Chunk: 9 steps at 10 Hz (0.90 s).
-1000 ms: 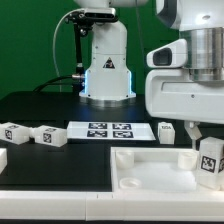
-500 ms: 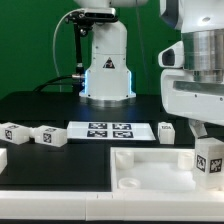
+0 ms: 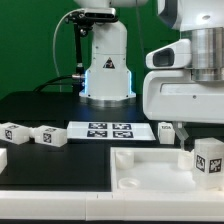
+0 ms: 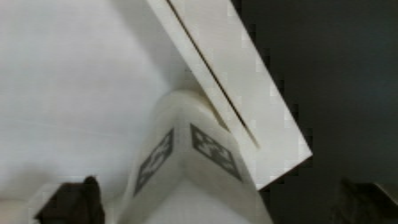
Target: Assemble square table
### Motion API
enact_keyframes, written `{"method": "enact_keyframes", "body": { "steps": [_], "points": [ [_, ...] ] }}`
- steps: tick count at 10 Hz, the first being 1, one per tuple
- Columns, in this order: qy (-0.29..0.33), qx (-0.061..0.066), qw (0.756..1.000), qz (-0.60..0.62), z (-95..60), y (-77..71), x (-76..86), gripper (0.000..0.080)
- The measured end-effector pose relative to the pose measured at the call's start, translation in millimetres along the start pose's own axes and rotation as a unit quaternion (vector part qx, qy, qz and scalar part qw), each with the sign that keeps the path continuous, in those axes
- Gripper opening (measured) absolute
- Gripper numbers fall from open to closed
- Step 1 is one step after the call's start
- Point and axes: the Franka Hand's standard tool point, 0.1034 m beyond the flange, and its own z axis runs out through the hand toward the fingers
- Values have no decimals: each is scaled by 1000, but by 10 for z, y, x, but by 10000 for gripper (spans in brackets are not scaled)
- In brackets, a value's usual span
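The white square table top (image 3: 150, 172) lies at the front on the exterior view's right, with a round hole in its near corner. One white tagged leg (image 3: 209, 160) stands upright at its right corner. My gripper (image 3: 203, 148) is over that leg and open. In the wrist view the leg (image 4: 196, 150) sits between my dark fingers (image 4: 71, 203), beside the top's raised rim (image 4: 222, 70); my gripper (image 4: 214, 205) straddles it. Three loose tagged legs lie on the black table: two at the left (image 3: 12, 133) (image 3: 47, 135) and one behind the top (image 3: 166, 131).
The marker board (image 3: 108, 130) lies flat in the middle of the black table. The arm's white base (image 3: 107, 65) stands behind it with cables at its left. The wrist housing (image 3: 185, 95) hangs over the right side.
My wrist has swung right and back left over the leg. The leg's tag faces have turned while it stays at the same corner.
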Motion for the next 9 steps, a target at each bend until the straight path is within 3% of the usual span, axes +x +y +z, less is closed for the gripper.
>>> {"method": "enact_keyframes", "body": {
  "steps": [2,3,5,6,7,9],
  "points": [
    [2,-4,995,-101,2,9,7,648],
    [11,-10,980,-196,-7,-4,25,648],
    [15,-9,976,-218,-5,-24,24,648],
    [15,-9,978,-206,-4,-24,23,532],
    [15,-9,978,-207,-3,-23,23,532],
    [15,-8,991,-135,1,-7,31,296]
  ]
}}
